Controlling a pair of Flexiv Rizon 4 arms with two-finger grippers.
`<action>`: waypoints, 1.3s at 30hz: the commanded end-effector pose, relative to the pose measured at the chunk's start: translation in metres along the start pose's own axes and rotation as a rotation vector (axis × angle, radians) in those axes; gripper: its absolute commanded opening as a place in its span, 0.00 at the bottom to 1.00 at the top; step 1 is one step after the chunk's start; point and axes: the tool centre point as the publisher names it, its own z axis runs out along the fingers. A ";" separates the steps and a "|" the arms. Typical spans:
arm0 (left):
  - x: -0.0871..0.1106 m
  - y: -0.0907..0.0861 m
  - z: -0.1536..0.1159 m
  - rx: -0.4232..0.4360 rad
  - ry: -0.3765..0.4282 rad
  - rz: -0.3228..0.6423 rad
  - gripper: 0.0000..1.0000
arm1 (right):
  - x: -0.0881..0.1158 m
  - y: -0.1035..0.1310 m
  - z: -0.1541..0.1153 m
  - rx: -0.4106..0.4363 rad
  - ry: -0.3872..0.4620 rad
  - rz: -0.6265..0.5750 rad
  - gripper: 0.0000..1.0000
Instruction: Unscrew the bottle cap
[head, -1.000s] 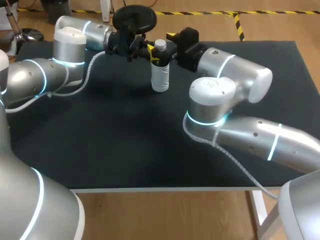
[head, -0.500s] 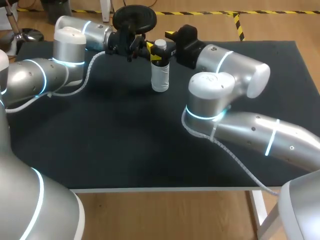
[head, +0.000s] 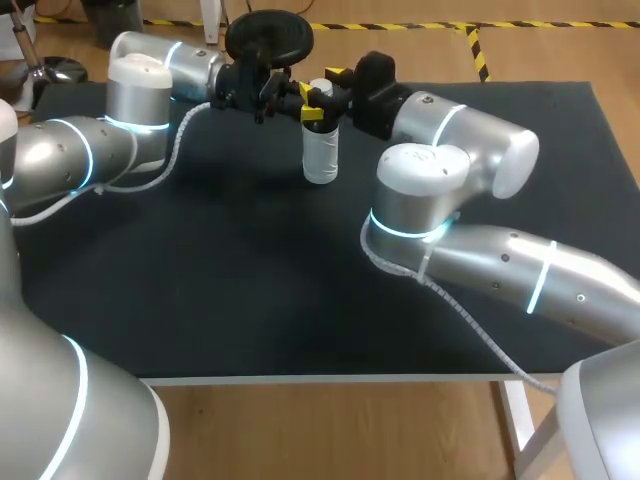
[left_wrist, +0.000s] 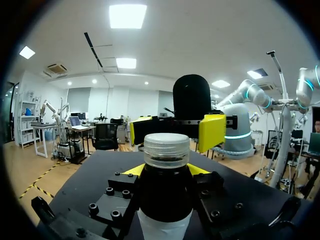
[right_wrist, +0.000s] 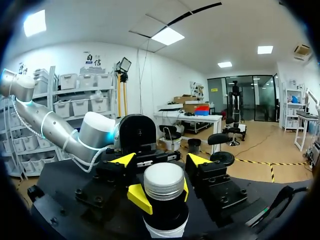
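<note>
Currently left gripper (left_wrist: 167, 172) clamps bottle (left_wrist: 165, 197) neck to block rotation; right gripper (right_wrist: 160, 161) spread wide, straddling cap (right_wrist: 163, 181), not gripping yet.

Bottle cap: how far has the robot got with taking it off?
Done: the bottle stands upright on the table, the left gripper shut on its neck. In hand: the right gripper is open with a finger on each side of the cap, apparently not gripping it. Left: closing on the cap, twisting and lifting it; the cap is still on.

A black table (head: 200, 300) carries 1 upright bottle (head: 320, 155).
</note>
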 end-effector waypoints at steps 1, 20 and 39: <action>-0.005 0.001 -0.002 0.002 0.012 -0.001 0.00 | -0.001 -0.004 0.003 -0.021 0.001 -0.001 0.50; -0.005 0.001 -0.002 0.002 0.012 -0.001 0.00 | -0.013 -0.009 0.001 -0.096 0.190 0.020 0.00; -0.005 0.001 -0.002 0.002 0.012 -0.001 0.00 | -0.005 0.003 -0.001 -0.014 0.781 -0.016 0.00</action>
